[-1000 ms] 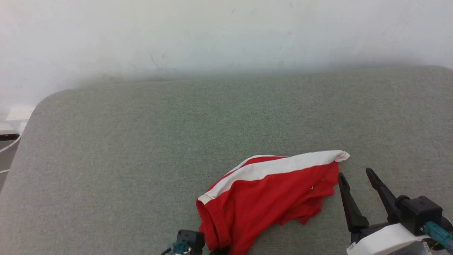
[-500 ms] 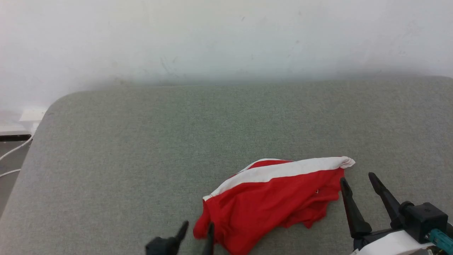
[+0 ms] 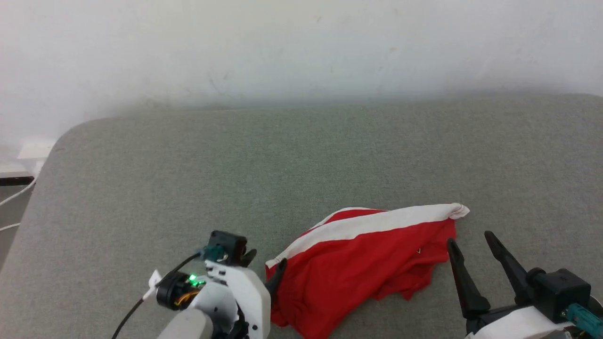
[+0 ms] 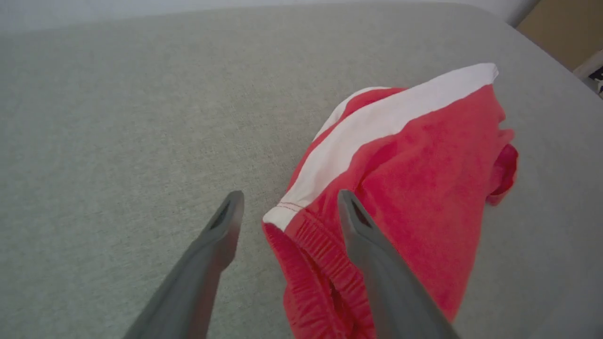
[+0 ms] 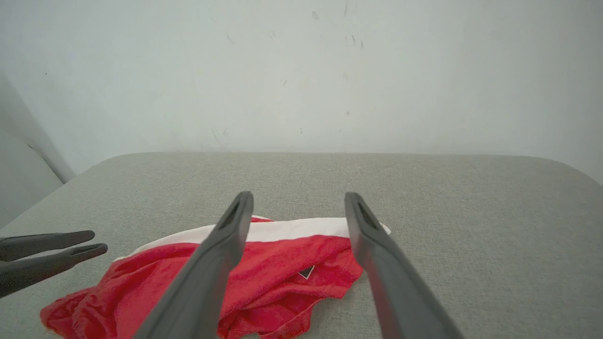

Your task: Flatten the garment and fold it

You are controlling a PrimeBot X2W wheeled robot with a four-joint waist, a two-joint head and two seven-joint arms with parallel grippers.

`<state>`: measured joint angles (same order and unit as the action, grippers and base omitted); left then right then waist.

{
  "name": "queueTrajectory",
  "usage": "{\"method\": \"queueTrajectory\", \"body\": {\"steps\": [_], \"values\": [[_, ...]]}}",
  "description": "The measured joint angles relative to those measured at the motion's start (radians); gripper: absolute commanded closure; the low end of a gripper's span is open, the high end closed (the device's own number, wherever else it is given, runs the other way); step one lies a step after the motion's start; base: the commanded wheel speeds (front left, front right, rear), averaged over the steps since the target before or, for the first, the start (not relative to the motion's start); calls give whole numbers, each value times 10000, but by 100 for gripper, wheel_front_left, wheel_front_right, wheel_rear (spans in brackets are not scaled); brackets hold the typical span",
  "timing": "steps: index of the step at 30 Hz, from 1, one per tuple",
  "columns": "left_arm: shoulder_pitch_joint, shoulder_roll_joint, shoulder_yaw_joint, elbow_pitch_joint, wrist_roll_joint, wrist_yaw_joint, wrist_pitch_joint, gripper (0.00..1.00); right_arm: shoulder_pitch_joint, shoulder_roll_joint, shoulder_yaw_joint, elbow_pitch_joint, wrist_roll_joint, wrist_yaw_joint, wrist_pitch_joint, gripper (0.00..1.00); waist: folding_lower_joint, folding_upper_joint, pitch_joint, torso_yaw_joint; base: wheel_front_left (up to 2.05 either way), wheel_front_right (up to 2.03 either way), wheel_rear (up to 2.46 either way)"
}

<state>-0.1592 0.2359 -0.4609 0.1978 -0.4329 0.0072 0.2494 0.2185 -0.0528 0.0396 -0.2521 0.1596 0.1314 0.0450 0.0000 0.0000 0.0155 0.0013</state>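
Observation:
The garment (image 3: pixel 362 273) is a crumpled pair of bright red shorts with a wide white stripe (image 3: pixel 377 223), lying on the grey fabric surface (image 3: pixel 235 179) near its front edge. Its lettering is hidden apart from a small dark mark (image 5: pixel 306 271). My left gripper (image 3: pixel 264 267) stands open at the garment's left corner. In the left wrist view the left gripper (image 4: pixel 289 195) has the stripe's end and the gathered waistband (image 4: pixel 325 254) between its fingers. My right gripper (image 3: pixel 469 238) is open just right of the garment (image 5: pixel 264 278), empty, and the right gripper (image 5: pixel 297 195) points toward the wall.
A white wall (image 3: pixel 301 47) rises behind the grey surface. The surface's rounded left corner (image 3: pixel 61 141) drops off to a floor with white cables (image 3: pixel 14 193). Bare grey fabric stretches behind and left of the garment. The left gripper (image 5: pixel 70 249) shows at the right wrist view's left edge.
My left arm has come up into the head view, its open fingers now at the garment's left corner. The garment's left end has settled flatter. The right gripper has hardly moved.

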Motion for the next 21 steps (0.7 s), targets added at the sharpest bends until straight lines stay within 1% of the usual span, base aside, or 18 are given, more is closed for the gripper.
{"method": "queueTrajectory", "body": {"steps": [2,4,12,18,19,21], "values": [[-425,8,-169,487,-127,-265,639,0,-24,-2,13,-2,0,0,48,0,0,0,82,-83,0,0,0],[-831,40,-245,949,-134,-430,995,0,-70,-4,17,0,2,0,50,0,0,0,192,-158,0,0,0],[-2034,165,-600,2884,-174,-830,2182,0,-167,-2,119,54,2,0,46,0,1,0,598,-477,0,0,0],[-2812,213,-1312,3544,-115,-1126,3041,0,-301,-2,123,130,12,0,46,0,0,0,822,-646,0,0,0],[-2913,228,-1501,3563,-107,-1135,3231,13,-302,-2,119,138,17,0,46,0,-1,0,846,-659,0,0,0],[-3093,280,-1935,3526,-56,-1175,3490,100,-304,-2,96,171,33,0,46,0,-1,0,877,-673,0,0,0]]}}
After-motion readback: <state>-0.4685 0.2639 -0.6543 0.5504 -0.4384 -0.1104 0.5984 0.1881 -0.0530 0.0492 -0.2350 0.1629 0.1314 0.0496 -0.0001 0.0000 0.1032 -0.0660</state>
